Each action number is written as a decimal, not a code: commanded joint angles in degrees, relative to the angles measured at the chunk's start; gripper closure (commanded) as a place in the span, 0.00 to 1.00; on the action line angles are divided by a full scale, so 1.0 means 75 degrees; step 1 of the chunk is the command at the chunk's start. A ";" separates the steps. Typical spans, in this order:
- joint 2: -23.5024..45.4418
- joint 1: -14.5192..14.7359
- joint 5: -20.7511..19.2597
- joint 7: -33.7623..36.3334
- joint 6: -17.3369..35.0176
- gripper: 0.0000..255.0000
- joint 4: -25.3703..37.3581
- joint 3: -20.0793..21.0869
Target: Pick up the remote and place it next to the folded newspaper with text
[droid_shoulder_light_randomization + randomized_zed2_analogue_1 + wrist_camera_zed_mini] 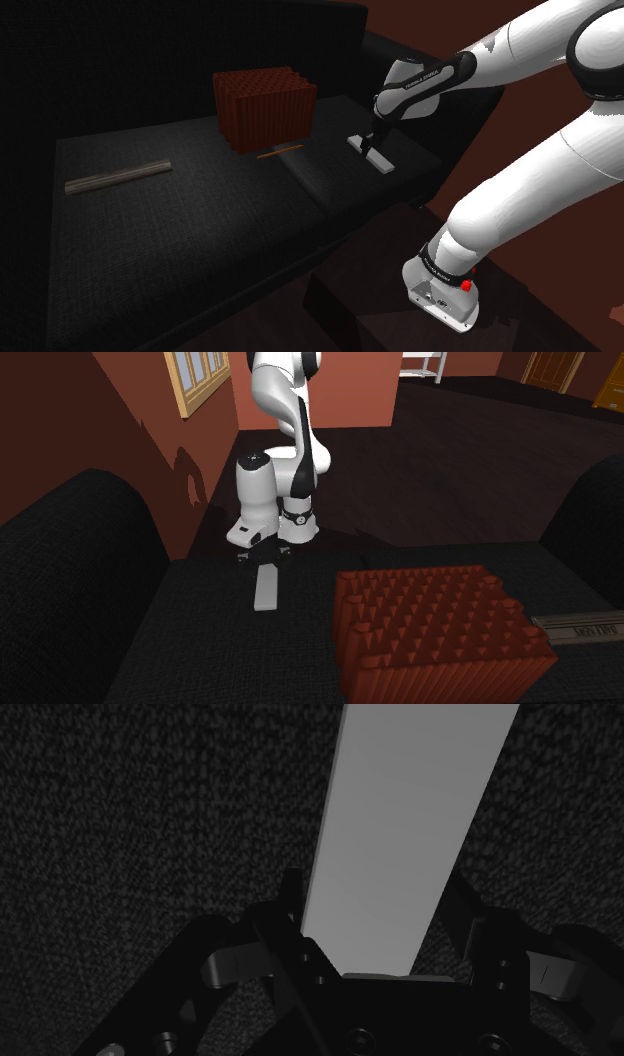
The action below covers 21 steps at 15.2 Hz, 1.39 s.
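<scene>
Pale remote [380, 162] flat on dark sofa seat [200, 235], well apart from folded newspaper [118, 177] beyond red spiked block [263, 105]. End effector [375, 894] spread astride remote's narrow width, low, likely lined up for pinch.

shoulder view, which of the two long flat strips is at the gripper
The pale grey remote, under the gripper; the darker newspaper lies far beyond the red-brown block.

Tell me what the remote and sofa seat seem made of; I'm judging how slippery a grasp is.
Remote: smooth, matte, plain grey with no buttons drawn, so material is unclear, perhaps plastic. Sofa seat: dark woven fabric, judging by its fine speckled weave; matte, likely grippy.
</scene>
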 commanded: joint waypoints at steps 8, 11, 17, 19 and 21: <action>-0.0633 -0.0050 -0.0118 0.0105 -0.0987 1.00 0.0355 0.0111; -0.0833 -0.0061 -0.0139 0.0131 -0.1348 1.00 0.0518 0.0150; -0.1170 -0.0072 -0.0156 0.0166 -0.2052 1.00 0.0888 0.0226; -0.1265 -0.0073 -0.0157 0.0175 -0.2281 1.00 0.1024 0.0250; -0.1357 -0.0001 -0.0128 0.0380 -0.2318 1.00 0.0959 0.0404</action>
